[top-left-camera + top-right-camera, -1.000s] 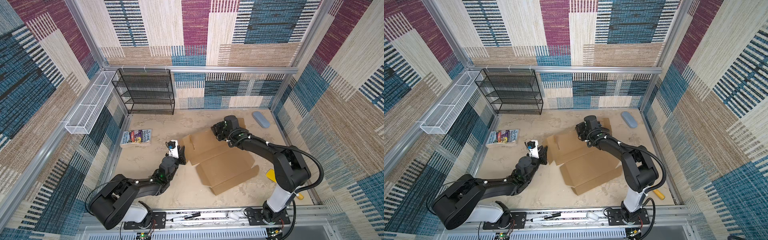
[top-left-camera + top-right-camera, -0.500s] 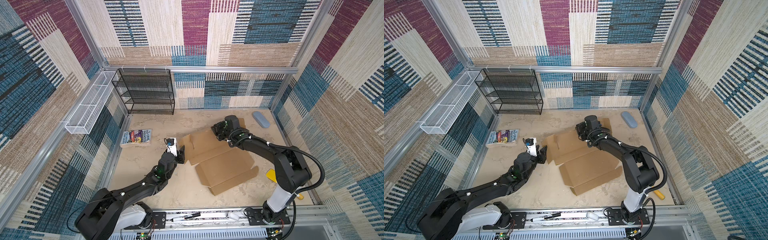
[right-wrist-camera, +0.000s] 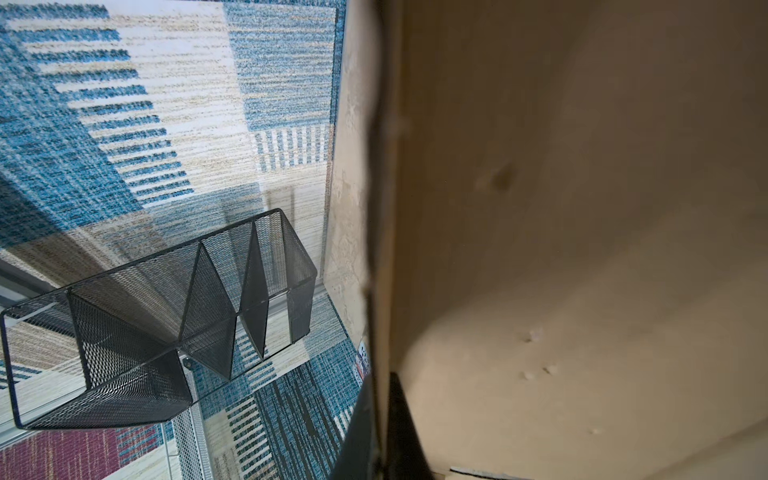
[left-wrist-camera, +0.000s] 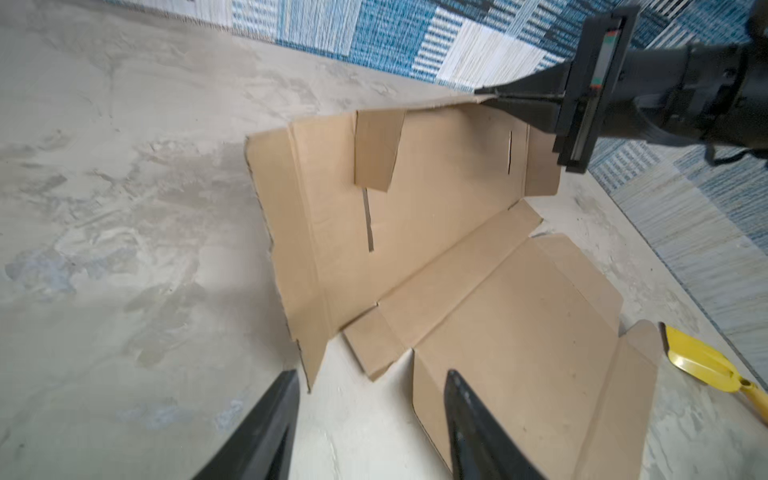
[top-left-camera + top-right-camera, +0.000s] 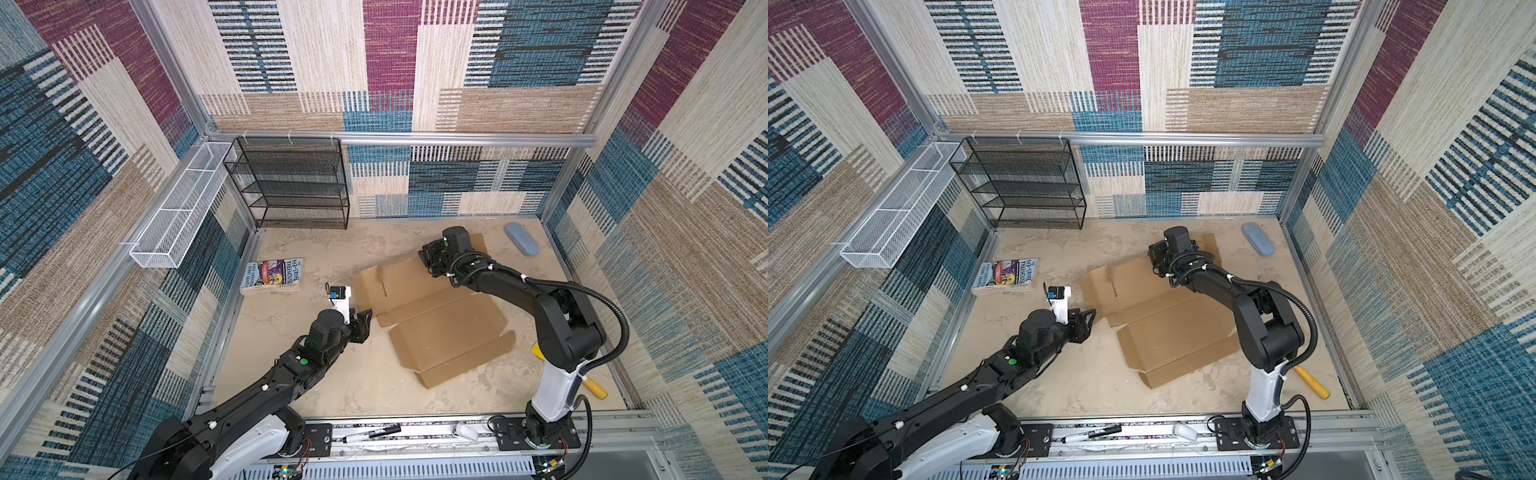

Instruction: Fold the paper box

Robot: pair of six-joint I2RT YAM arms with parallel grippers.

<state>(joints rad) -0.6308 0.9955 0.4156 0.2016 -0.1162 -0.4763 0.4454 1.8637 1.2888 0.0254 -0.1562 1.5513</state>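
Beige table [image 5: 332, 374]; we see left gripper [image 5: 368, 326] open at box's [image 5: 449, 332] 9 o'clock, right gripper [image 4: 486, 96] clamping its 12 o'clock edge, book [image 5: 274, 274] at 10.

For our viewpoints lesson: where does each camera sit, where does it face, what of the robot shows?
Top views: high above, looking down on the table; left arm, right arm and paper box show.
Left wrist: behind the open left gripper, facing across the box to the right gripper.
Right wrist: behind its shut fingers, facing along the box's edge toward the black mesh shelf.
Shared: top and left wrist views show the right gripper holding the box.
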